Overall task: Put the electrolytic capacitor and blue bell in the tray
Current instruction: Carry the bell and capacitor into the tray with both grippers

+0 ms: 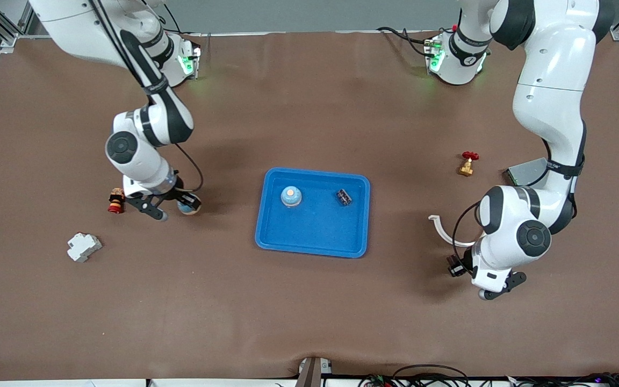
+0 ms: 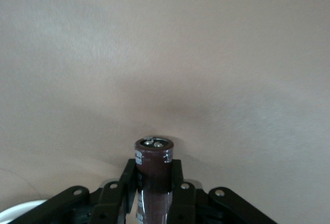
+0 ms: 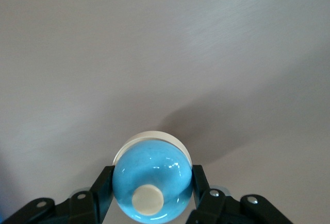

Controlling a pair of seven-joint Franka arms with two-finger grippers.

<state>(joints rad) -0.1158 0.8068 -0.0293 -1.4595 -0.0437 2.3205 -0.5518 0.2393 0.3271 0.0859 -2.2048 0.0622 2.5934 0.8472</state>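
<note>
The bright-blue tray (image 1: 266, 236) lies mid-table; a blue bell (image 1: 290, 196) and a small dark part (image 1: 344, 197) rest in it. My right gripper (image 1: 183, 203) is low over the mat, between the tray and the right arm's end, shut on another glossy blue bell (image 3: 154, 175) with a cream knob. In the right wrist view the fingers (image 3: 102, 185) press both its sides. My left gripper (image 1: 457, 266) is low over the mat toward the left arm's end, shut on the dark brown electrolytic capacitor (image 2: 153, 165), which stands upright between the fingers (image 2: 179, 183).
A red-and-brass valve (image 1: 468, 163), a grey metal plate (image 1: 522, 172) and a white curved hook (image 1: 441, 228) lie near the left arm. A white block (image 1: 84, 247) and a small red-and-wood piece (image 1: 116, 200) lie near the right arm.
</note>
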